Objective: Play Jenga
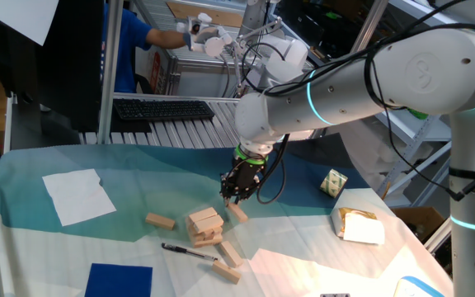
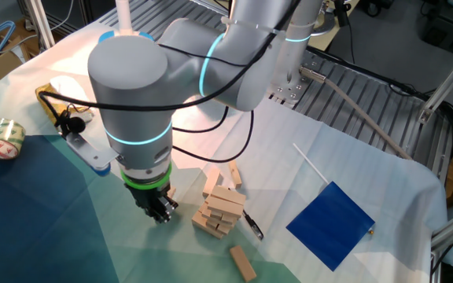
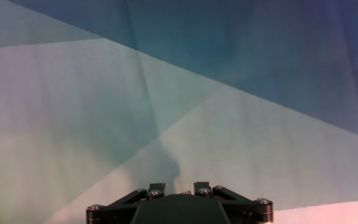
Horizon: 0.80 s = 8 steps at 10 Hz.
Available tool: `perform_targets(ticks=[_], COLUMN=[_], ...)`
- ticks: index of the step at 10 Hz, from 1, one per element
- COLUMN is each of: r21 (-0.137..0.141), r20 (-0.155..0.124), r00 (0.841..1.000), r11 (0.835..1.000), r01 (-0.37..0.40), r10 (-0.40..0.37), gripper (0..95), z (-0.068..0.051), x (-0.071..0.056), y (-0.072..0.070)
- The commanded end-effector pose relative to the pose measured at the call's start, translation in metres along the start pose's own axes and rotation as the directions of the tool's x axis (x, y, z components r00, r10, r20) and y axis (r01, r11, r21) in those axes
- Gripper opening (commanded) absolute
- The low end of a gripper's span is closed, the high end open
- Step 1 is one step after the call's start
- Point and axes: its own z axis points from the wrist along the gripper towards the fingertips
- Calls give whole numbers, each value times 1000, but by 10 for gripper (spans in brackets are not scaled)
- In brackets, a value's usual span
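Note:
A short uneven Jenga stack (image 1: 204, 224) of pale tan wooden blocks stands on the cloth; it also shows in the other fixed view (image 2: 219, 208). Loose blocks lie around it: one to the left (image 1: 160, 220), two in front (image 1: 228, 252). My gripper (image 1: 234, 198) is low over the cloth just right of the stack, at the end of a loose block (image 1: 238, 214). In the hand view the fingers (image 3: 157, 187) stand close together with a tan sliver (image 3: 180, 190) between them. The gripper (image 2: 160, 212) looks shut on that block's end.
A thin black pen (image 1: 186, 250) lies in front of the stack. A white paper sheet (image 1: 78, 195) is at the left and a blue pad (image 1: 119, 280) at the front. A wrapped packet (image 1: 359, 224) and a tape roll sit at the right.

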Motion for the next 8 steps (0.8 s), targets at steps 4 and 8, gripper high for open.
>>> perform_targets(ticks=[4, 8], r21=[52, 48], r20=[0, 9], r00=[1000, 1000], r11=[998, 999], r01=[31, 21], r10=[-31, -22], gripper=[0, 570], z=[0, -1], x=[-6, -6], y=[-9, -9])
